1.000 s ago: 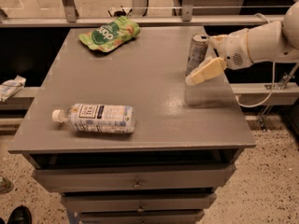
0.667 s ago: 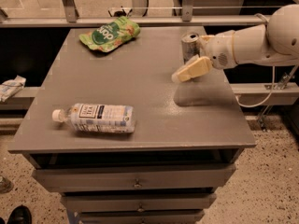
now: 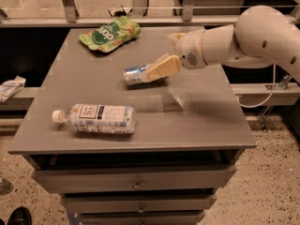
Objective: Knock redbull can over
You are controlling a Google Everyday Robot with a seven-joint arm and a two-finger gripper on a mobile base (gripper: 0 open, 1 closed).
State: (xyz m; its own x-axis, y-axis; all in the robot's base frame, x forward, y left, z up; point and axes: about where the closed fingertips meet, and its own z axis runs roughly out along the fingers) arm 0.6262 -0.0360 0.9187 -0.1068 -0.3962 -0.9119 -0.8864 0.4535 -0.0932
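Note:
The redbull can lies on its side near the middle of the grey table, silver top pointing left. My gripper is at the can's right end and looks open. Its near cream finger lies over the can's right end, and the other finger is further back, apart from the can. The white arm reaches in from the right. Nothing is held.
A clear water bottle with a white cap lies on its side at the front left. A green snack pouch lies at the back left. A rail runs behind the table. Drawers are below the tabletop.
The can stood upright at the back right of the table. My gripper swept left, and the can now lies on its side nearer the middle.

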